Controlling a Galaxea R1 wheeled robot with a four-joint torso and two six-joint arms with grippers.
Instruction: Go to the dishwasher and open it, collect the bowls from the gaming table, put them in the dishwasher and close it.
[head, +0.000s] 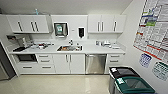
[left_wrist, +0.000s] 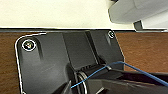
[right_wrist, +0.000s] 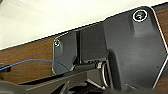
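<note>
The dishwasher (head: 95, 64) is built in under the white counter (head: 102, 50), right of the sink (head: 69, 48). Its silver steel front is upright and closed, with a dark strip along the top. It stands ahead of me across the pale floor (head: 57, 83). The bowls and the gaming table are out of view. Both wrist views look past the robot's dark plates at a brown wooden surface (left_wrist: 142, 47) (right_wrist: 27, 60) with a pale area beyond it.
White cupboard doors and drawers flank the dishwasher, and wall cupboards (head: 106, 23) hang above. A dark oven (head: 25, 57) sits low at the left. Two lidded bins, black (head: 122, 73) and green (head: 133, 86), stand at the right wall under posters (head: 152, 27).
</note>
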